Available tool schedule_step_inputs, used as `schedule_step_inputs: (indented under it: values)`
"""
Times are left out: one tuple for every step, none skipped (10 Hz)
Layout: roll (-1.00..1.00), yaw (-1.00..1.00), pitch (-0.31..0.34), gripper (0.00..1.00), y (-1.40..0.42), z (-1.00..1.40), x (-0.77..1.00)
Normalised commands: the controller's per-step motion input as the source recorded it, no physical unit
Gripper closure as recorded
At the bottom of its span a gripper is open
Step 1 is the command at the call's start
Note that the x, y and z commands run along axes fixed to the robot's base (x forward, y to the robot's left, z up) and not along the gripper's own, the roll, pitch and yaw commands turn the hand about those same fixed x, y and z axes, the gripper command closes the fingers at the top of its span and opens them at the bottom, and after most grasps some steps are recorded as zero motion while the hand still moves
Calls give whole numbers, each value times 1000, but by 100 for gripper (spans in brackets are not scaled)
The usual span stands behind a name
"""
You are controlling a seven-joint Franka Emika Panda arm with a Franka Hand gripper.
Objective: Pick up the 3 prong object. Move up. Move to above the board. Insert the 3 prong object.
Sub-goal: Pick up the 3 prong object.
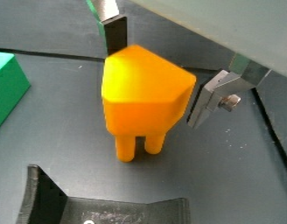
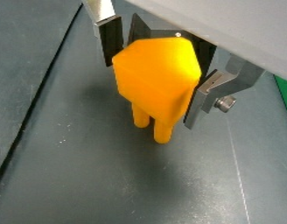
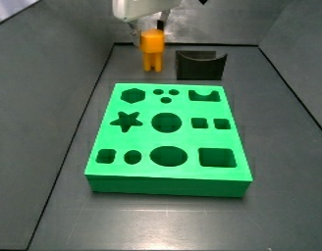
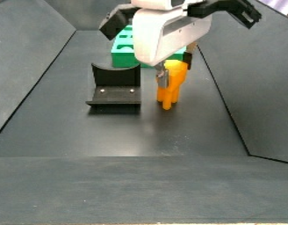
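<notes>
The 3 prong object (image 1: 143, 92) is a small orange block with a chunky top and narrow prongs pointing down. In both wrist views it sits between my silver fingers (image 1: 209, 96) (image 2: 108, 39). My gripper (image 2: 153, 87) is open over its top. In a side view the 3 prong object (image 3: 152, 51) is under the gripper (image 3: 152, 31) just beyond the far edge of the green board (image 3: 164, 184). Its prong tips are at or barely above the dark floor (image 4: 168, 105); I cannot tell which. A corner of the board (image 1: 3, 83) shows beside the block.
The fixture (image 3: 199, 65), a dark bracket, stands on the floor right beside the block (image 4: 170, 83), also close in a wrist view as the fixture (image 1: 99, 208). Sloping dark walls (image 3: 72, 108) enclose the floor on both sides.
</notes>
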Motion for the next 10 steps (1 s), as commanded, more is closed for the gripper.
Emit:
schedule_step_inputs:
  values:
    - [4, 0, 0, 0, 0, -331, 0]
    - [0, 0, 0, 0, 0, -249, 0]
    - [0, 0, 0, 100, 0, 0, 0]
    - [0, 0, 0, 100, 0, 0, 0]
    - [0, 0, 0, 100, 0, 0, 0]
    - [0, 0, 0, 100, 0, 0, 0]
    - [0, 0, 0, 100, 0, 0, 0]
    - [0, 0, 0, 100, 0, 0, 0]
    - [0, 0, 0, 100, 0, 0, 0]
    - [0, 0, 0, 100, 0, 0, 0]
